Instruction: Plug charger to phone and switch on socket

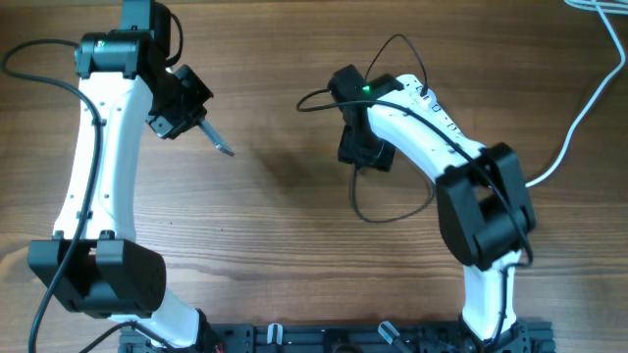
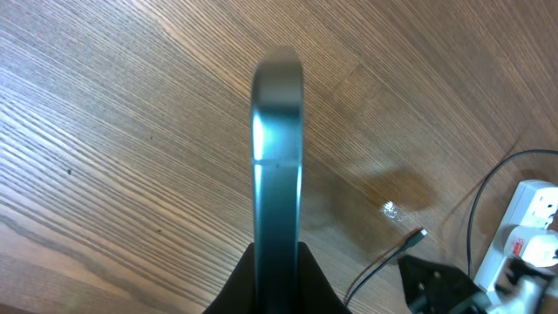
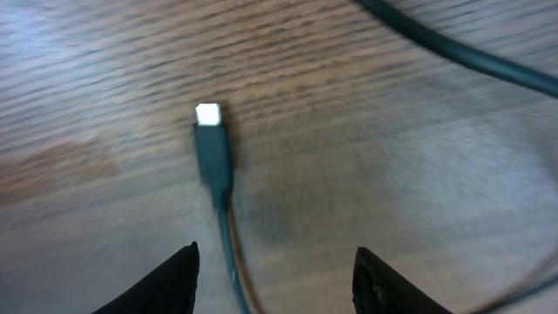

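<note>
The glossy teal phone (image 2: 277,131) is being pinched by the left gripper (image 2: 277,283); the right gripper's (image 3: 277,262) jaws are closing, the charger's (image 3: 214,153) black plug at eleven o'clock.

A pale brown wooden table (image 1: 275,235), grain running in long planks, spreads around the left gripper (image 1: 199,125) under soft, even light; a faint shadow (image 1: 285,169) lies between it and the right gripper (image 1: 363,154), a black rail (image 1: 324,339) well apart from both.

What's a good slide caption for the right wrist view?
Right fingers apart, straddling the charger; plug tip ahead on the wooden table.
</note>
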Robot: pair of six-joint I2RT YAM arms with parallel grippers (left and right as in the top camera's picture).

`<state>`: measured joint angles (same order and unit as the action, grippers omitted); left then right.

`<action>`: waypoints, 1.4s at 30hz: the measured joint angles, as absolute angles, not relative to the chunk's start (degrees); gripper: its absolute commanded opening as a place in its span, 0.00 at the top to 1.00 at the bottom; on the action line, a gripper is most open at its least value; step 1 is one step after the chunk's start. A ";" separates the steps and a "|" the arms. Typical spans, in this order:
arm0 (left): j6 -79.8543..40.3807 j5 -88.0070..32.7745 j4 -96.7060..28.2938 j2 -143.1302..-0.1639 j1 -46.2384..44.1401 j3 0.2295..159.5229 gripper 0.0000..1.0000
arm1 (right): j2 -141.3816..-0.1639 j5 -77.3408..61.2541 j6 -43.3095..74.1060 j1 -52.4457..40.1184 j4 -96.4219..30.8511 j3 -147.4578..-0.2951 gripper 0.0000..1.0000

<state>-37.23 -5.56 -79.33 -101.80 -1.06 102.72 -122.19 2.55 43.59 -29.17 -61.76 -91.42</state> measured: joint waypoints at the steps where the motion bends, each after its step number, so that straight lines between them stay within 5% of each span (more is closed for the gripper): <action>1: -37.21 -5.52 -79.31 -101.80 -1.06 102.72 0.96 | -123.24 2.50 43.59 -29.17 -60.97 -91.20 0.45; 9: -37.23 -5.39 -79.31 -101.80 -1.06 102.72 0.96 | -123.81 0.19 41.89 -29.17 -55.24 -90.50 0.45; 21: -37.23 -5.37 -79.31 -101.80 -1.06 102.72 0.96 | -122.78 0.45 42.13 -29.15 -52.60 -87.00 0.72; 42: -37.21 -5.39 -79.29 -101.80 -1.06 102.72 0.96 | -122.78 0.43 42.13 -29.17 -52.42 -86.96 0.82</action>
